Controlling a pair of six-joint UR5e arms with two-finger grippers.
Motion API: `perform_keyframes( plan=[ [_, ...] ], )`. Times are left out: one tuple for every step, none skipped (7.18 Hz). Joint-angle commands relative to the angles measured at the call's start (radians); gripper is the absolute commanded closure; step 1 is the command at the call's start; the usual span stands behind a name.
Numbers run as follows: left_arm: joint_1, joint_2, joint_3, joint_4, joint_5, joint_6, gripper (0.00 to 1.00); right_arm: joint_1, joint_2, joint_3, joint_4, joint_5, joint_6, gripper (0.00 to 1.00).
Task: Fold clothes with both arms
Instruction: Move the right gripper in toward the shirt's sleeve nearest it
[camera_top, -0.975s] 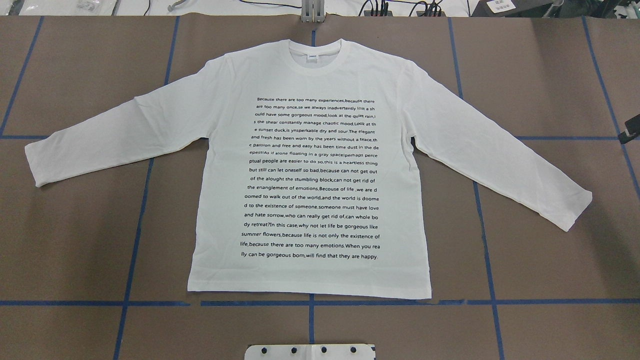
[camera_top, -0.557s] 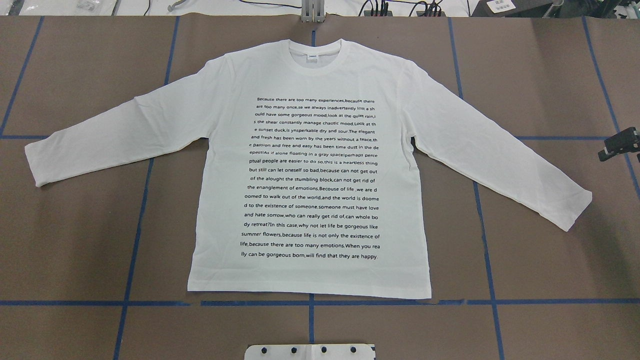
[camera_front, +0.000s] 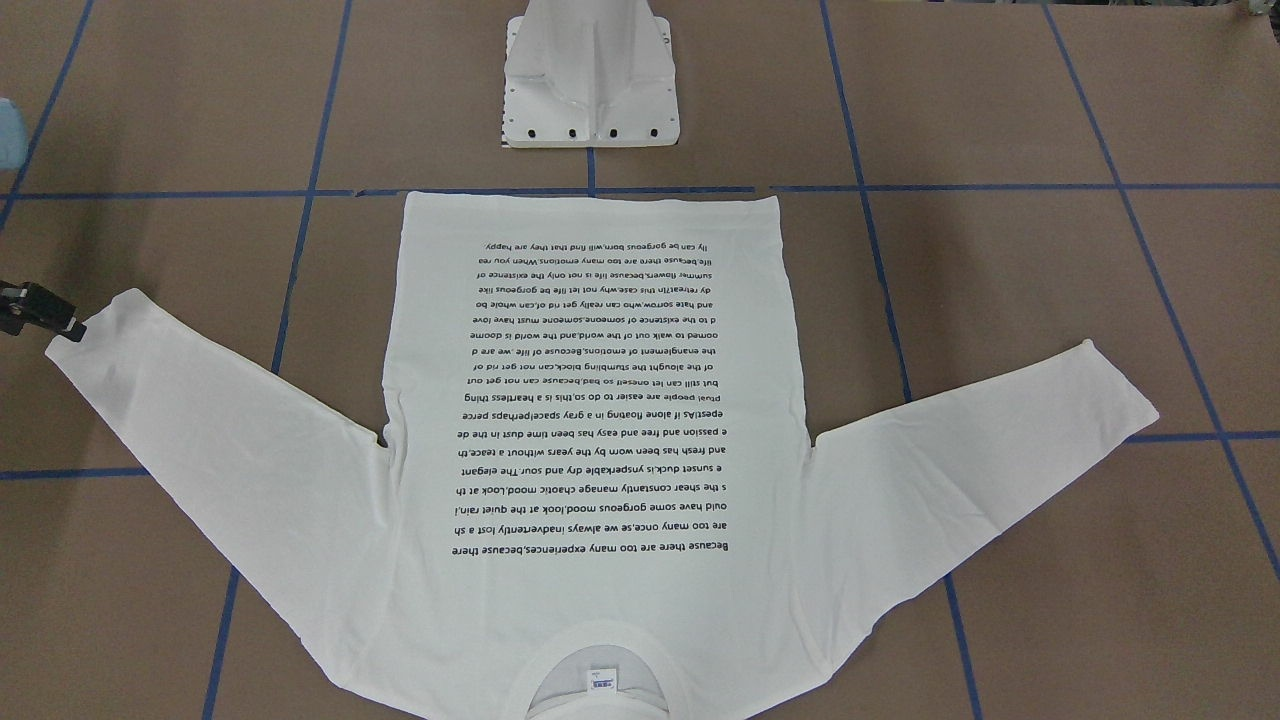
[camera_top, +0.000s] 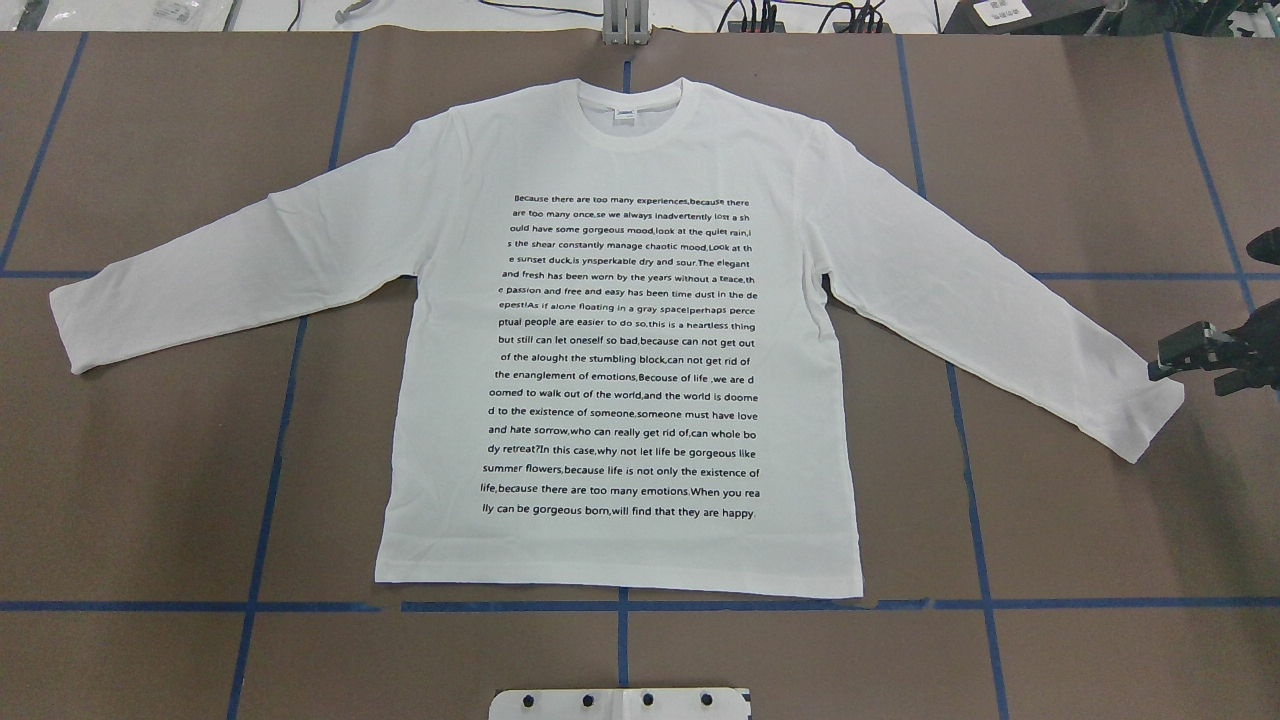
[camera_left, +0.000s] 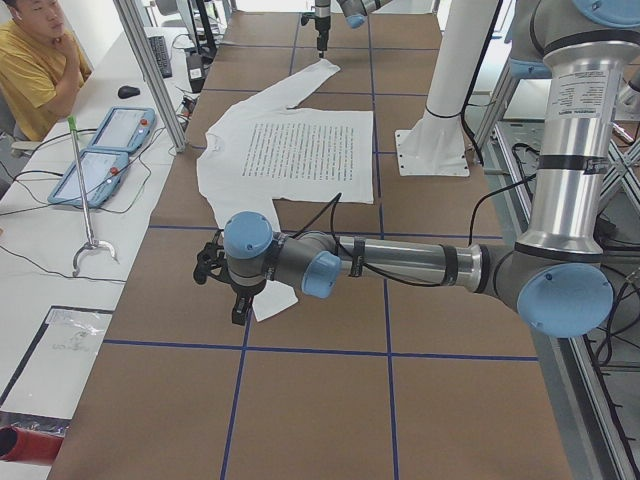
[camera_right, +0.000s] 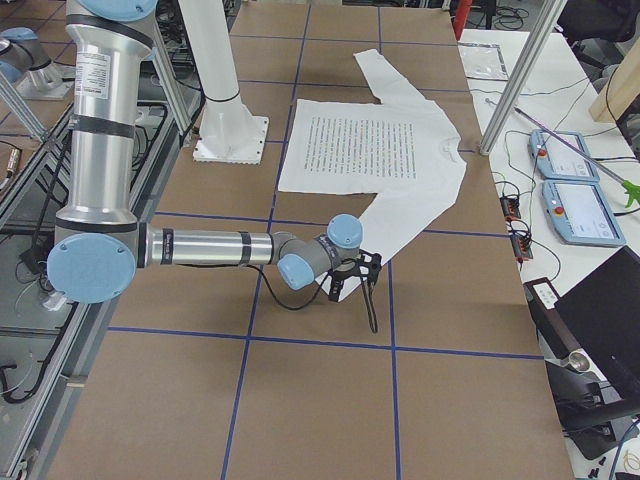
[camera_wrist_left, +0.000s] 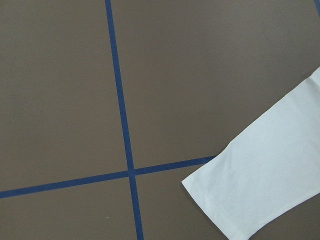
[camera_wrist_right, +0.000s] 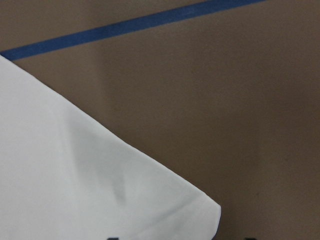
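The white long-sleeved shirt (camera_top: 620, 340) lies flat on the brown table, printed text up, collar away from the robot and both sleeves spread. My right gripper (camera_top: 1160, 368) hovers at the far corner of the right cuff (camera_top: 1140, 420); it also shows at the left edge of the front-facing view (camera_front: 60, 328). The right wrist view holds that cuff (camera_wrist_right: 100, 175) with two dark fingertips apart at its bottom edge, so the gripper is open. My left gripper (camera_left: 238, 312) shows only in the exterior left view, above the left cuff (camera_wrist_left: 260, 190); it is open.
The white pedestal base (camera_front: 590, 80) stands just behind the shirt's hem. Blue tape lines (camera_top: 270, 450) grid the table. A person in a yellow shirt (camera_left: 30, 70) sits beside two teach pendants (camera_left: 100, 150) on a side bench.
My right gripper has come in from the right edge, moving toward the robot and inward to the right cuff. The shirt has not moved.
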Motion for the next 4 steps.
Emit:
perform_keyframes(
  plan=[
    [0.0, 0.0, -0.007, 0.0, -0.001, 0.001, 0.0, -0.009, 0.002, -0.031, 0.003, -0.003, 0.039, 0.13],
    [0.0, 0.0, -0.011, 0.0, -0.001, 0.001, 0.0, -0.017, 0.01, -0.04, 0.002, -0.004, 0.053, 0.13],
    [0.0, 0.0, -0.014, 0.0, 0.0, 0.003, 0.0, -0.02, 0.015, -0.054, 0.002, -0.004, 0.059, 0.15],
    [0.0, 0.0, -0.016, 0.0, 0.0, 0.003, 0.0, -0.022, 0.019, -0.057, 0.002, -0.003, 0.064, 0.19]
  ],
)
